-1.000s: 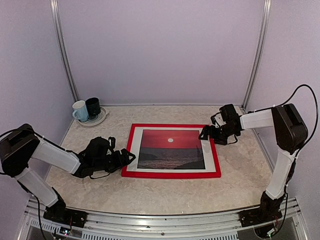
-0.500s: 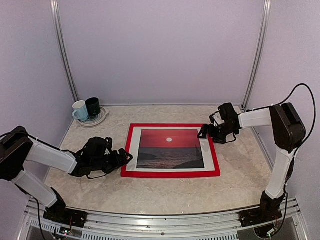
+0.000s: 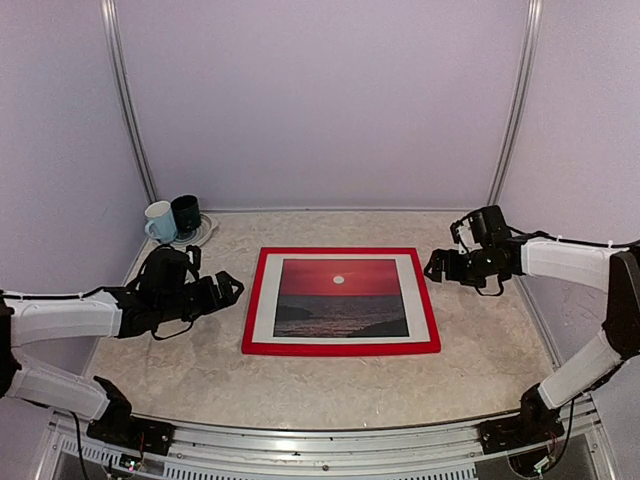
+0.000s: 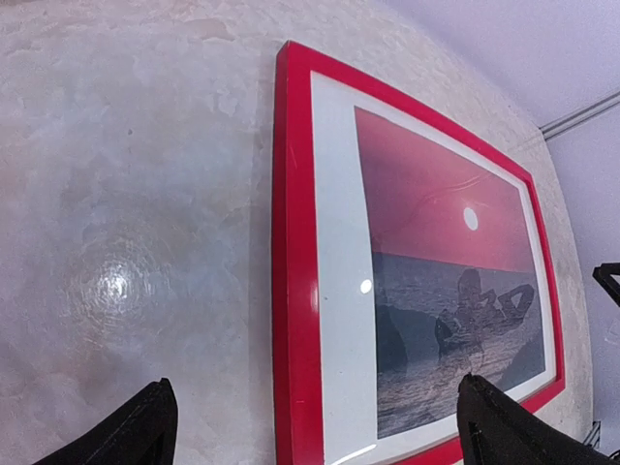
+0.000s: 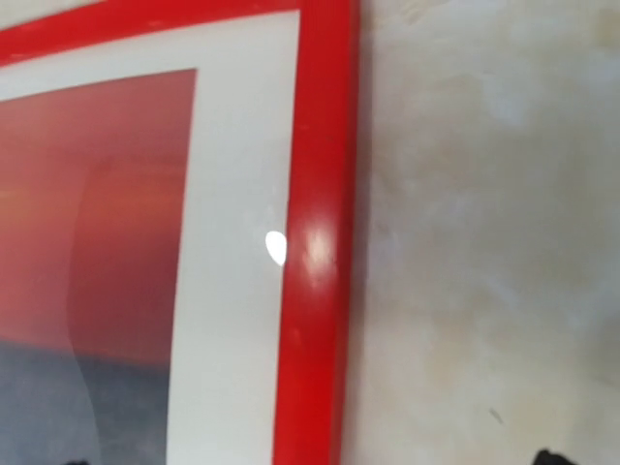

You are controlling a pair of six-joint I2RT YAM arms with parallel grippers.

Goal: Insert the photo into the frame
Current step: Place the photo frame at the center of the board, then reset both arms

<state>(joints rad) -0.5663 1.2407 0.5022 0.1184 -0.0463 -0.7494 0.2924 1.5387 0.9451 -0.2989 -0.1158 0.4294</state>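
Note:
The frame (image 3: 340,348), red-faced, lies flat in the middle of the table. Inside it sits the photo (image 3: 340,298), face up, a red sunset over dark sea with a white margin. My left gripper (image 3: 228,290) hovers open a short way left of the frame's left edge, touching nothing. In the left wrist view the frame's red edge (image 4: 294,291) and the photo (image 4: 436,252) lie beyond the spread left gripper (image 4: 315,383). My right gripper (image 3: 435,268) is open just right of the frame's far right corner. The right wrist view shows that red edge (image 5: 315,242) and the photo (image 5: 116,213).
A light blue mug (image 3: 160,222) and a dark mug (image 3: 186,214) stand on a plate (image 3: 200,238) at the back left corner. Lilac walls with metal posts close in the table on three sides.
My left gripper has pulled back left and away from the frame's left edge, its jaws opening wider. My right gripper has drawn off to the right of the frame's corner.

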